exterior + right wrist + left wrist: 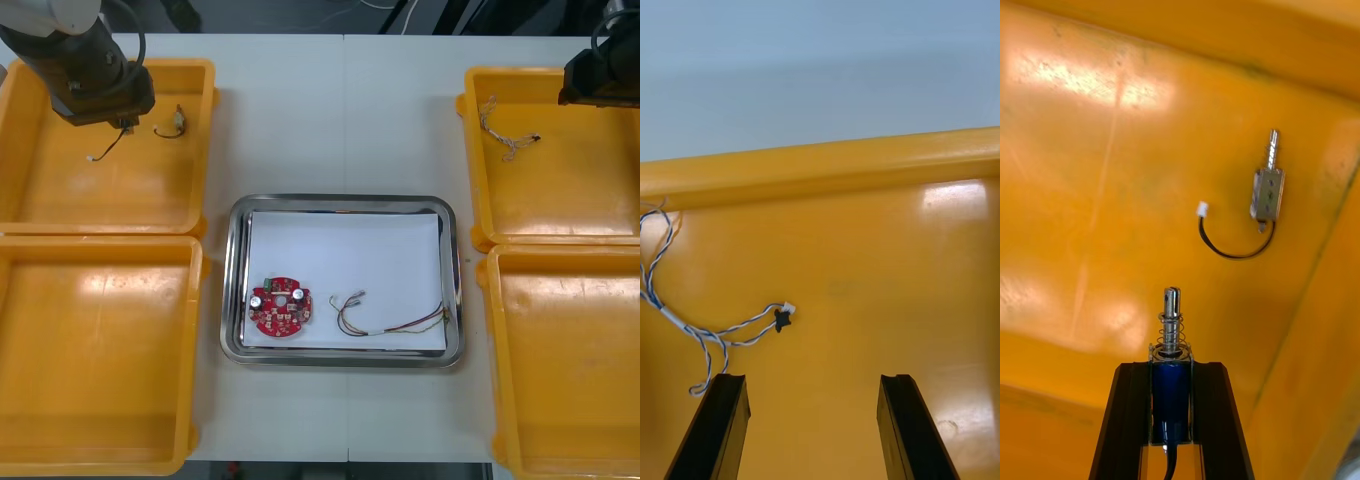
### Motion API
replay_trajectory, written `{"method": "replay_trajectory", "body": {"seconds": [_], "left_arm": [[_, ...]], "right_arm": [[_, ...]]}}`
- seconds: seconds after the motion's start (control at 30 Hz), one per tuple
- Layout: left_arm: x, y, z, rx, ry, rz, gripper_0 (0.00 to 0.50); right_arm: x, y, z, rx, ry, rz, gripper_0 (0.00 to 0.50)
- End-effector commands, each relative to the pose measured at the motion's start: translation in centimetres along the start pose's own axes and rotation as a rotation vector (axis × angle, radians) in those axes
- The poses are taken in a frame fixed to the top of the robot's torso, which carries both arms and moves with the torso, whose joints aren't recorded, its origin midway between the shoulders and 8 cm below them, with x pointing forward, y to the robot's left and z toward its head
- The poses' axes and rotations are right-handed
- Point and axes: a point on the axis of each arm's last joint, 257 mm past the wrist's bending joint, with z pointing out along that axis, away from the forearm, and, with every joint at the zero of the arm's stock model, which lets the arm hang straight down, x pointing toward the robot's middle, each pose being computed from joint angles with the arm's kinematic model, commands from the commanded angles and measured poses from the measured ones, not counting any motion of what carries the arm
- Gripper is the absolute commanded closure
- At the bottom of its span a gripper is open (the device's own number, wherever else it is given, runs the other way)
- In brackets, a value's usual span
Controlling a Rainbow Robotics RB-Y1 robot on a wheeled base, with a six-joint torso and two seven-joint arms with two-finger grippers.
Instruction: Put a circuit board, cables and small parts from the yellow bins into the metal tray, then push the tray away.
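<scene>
Far left, above the far left bin (pixel 100 195) at the back of the table (pixel 340 120): the left gripper (pixel 1171 366), drawn narrow and clamped on a small metal part (pixel 1171 390) with a blue body, its spring and pin poking out past the fingertips. From under that gripper, hanging in the air, a black lead (pixel 108 147) ending in a white plug. On the bin floor, just beside the gripper toward the bin's right wall, a second small metal part (pixel 178 120), silvery, with its own short black wire curled next to it. In front, the near left bin (pixel 100 350).

In the middle, the metal tray (pixel 340 203), white inside. In its near left corner, a round red circuit board (pixel 281 308); close on the right but apart from it, a red and yellow cable (pixel 342 316) stretching to the tray's right rim.

On the right, the far right bin (pixel 560 190), with a twisted blue and white cable (pixel 505 138) near its back left corner. Over that bin's back right part, the right gripper (pixel 811 390), spread wide, gripping nothing, above bare floor; cable off to one finger's outer side, not touching. Nearest the front, the near right bin (pixel 570 370).
</scene>
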Motion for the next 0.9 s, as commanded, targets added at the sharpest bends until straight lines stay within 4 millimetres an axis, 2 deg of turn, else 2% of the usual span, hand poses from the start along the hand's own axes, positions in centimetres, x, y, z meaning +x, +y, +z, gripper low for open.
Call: {"method": "replay_trajectory", "body": {"seconds": [0.03,0.2,0.23,0.3,0.37,0.4,0.43,0.47,0.5,0.73,0.8,0.9], "left_arm": [[0.4,1.0,-2.2,-0.005,-0.017,-0.027,0.5],[3.0,-0.6,-3.1,0.013,-0.015,0.029,0.5],[3.0,-0.6,-3.1,0.013,-0.015,0.029,0.5],[4.5,-1.8,-3.4,0.028,-0.019,0.032,0.5],[5.1,-2.3,-3.5,0.038,-0.02,0.033,0.5],[5.9,-3.3,-3.8,0.056,-0.021,0.03,0.5],[5.9,-3.3,-3.8,0.056,-0.021,0.03,0.5],[6.8,-4.4,-4.1,0.07,-0.019,0.03,0.5],[6.8,-4.4,-4.1,0.07,-0.019,0.03,0.5],[10.1,-8.4,-5.3,0.106,0.008,0.045,0.5],[10.9,-10.1,-5.6,0.139,0.015,0.039,0.5],[12.6,-11.8,-5.5,0.148,0.027,0.045,0.5]], "right_arm": [[-2.8,2.1,-0.5,-0.017,-0.07,0.022,0.0],[-2.1,3.7,1.7,-0.032,-0.074,0.027,0.0],[-2.1,3.7,1.7,-0.032,-0.074,0.027,0.0],[-1.9,4.4,2.5,-0.037,-0.082,0.028,0.0],[-1.7,4.4,2.8,-0.035,-0.08,0.027,0.0],[-1.5,4.3,2.9,-0.03,-0.076,0.026,0.0],[-1.5,4.3,2.9,-0.03,-0.076,0.026,0.0],[-1.1,4.2,3.2,-0.026,-0.069,0.023,0.0],[-1.1,4.2,3.2,-0.026,-0.069,0.023,0.0],[0.6,3.2,5.1,-0.005,-0.073,0.006,0.0],[1.1,2.9,5.8,0.003,-0.082,-0.003,0.0],[1.8,2.5,6.3,0.012,-0.073,-0.007,0.0]]}}
